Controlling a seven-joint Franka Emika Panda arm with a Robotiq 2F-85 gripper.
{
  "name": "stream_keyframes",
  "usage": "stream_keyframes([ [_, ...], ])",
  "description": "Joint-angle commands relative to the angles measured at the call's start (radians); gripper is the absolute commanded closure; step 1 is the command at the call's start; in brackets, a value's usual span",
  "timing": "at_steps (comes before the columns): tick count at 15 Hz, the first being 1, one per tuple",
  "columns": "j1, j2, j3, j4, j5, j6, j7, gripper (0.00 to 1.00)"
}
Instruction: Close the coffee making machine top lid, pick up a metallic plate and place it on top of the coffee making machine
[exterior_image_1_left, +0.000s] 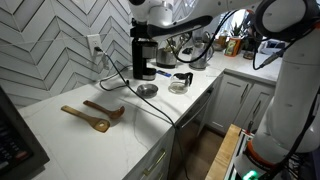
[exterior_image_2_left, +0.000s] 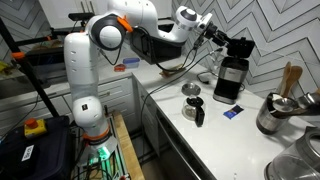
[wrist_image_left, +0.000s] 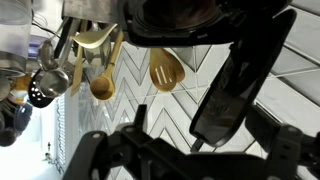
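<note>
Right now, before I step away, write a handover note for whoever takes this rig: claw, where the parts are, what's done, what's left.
Claw: open, empty, up by the top lid.
Top lid: raised, not shut, on the coffee making machine.
Metallic plate: flat on the counter in front of the machine, near the glass carafe.
Done: nothing yet.
Left: shut lid, pick up plate, set it on top.

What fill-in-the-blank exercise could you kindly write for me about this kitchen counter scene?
1. The metallic plate lies flat on the white ___.
2. The top lid of the coffee making machine is up, not yet ___.
3. The glass carafe stands beside the plate and has a ___ handle.
Missing words: countertop; closed; black.
</note>
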Motion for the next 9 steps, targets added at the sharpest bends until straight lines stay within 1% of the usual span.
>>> stream_keyframes([
  [1,0.018,-0.042,0.01,-0.041,0.056,-0.102,0.004,0.0],
  [6,0.015,-0.067,0.014,-0.072,0.088,-0.152,0.021,0.0],
  [7,0.012,-0.075,0.011,-0.084,0.087,-0.145,0.03,0.0],
  [8,0.007,-0.081,0.005,-0.096,0.063,-0.118,0.04,0.0],
  [9,-0.002,-0.092,0.001,-0.113,0.071,-0.096,0.061,0.0],
])
